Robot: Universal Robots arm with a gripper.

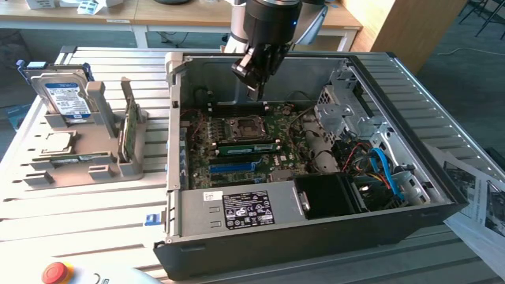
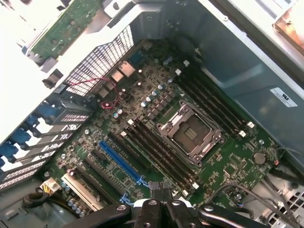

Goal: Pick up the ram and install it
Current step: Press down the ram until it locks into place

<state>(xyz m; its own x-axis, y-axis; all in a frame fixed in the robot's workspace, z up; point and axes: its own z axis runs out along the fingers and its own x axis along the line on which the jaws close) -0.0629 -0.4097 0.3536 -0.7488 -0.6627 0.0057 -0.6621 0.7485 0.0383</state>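
Observation:
The ram [image 1: 127,127] is a thin green board standing on edge in the grey holder [image 1: 94,160] at the exterior view's left, outside the computer case [image 1: 316,231]. In the wrist view a green board beyond the case's vented rear wall is an expansion card, not the ram. My gripper [image 1: 254,89] hangs inside the open case over the back of the motherboard [image 1: 276,163], well apart from the ram. Its fingers are shut with nothing visible between them. In the wrist view the gripper [image 2: 161,190] hovers above the black memory slots [image 2: 159,152] beside the open processor socket [image 2: 190,135].
A silver hard drive [image 1: 67,97] and a square processor chip [image 1: 55,142] sit in the same holder. A green strip [image 1: 248,148] lies along the slots near the socket [image 1: 240,126]. Drive cages and cables [image 1: 371,160] crowd the case's right side. A red button [image 1: 55,272] sits at the front.

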